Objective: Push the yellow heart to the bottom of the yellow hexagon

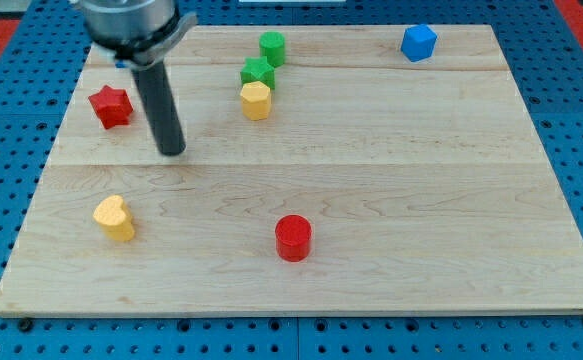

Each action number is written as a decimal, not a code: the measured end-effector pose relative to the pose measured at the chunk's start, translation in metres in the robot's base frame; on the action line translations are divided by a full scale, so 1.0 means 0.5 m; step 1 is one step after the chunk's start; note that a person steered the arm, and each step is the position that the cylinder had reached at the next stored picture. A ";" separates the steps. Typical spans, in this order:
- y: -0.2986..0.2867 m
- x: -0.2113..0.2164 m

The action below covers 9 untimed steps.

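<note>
board (371,200): pale wood, smooth, visible grain | rod (161,105): dark, slight sheen | yellow heart (115,217): matt

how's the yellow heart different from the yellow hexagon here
Shape: the yellow heart has a notched, lobed top; the yellow hexagon has flat sides.
Place: the yellow heart lies low at the view's left; the yellow hexagon sits near the top.
Company: the yellow heart stands alone; the yellow hexagon appears to touch the green star.
My tip lies between them, touching neither.
Both are yellow.
</note>
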<state>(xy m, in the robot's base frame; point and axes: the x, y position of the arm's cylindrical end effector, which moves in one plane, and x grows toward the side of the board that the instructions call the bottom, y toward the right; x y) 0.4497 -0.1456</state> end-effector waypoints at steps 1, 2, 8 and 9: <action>-0.154 0.054; -0.249 0.090; 0.059 0.033; 0.063 0.050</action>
<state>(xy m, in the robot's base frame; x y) 0.4747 -0.1141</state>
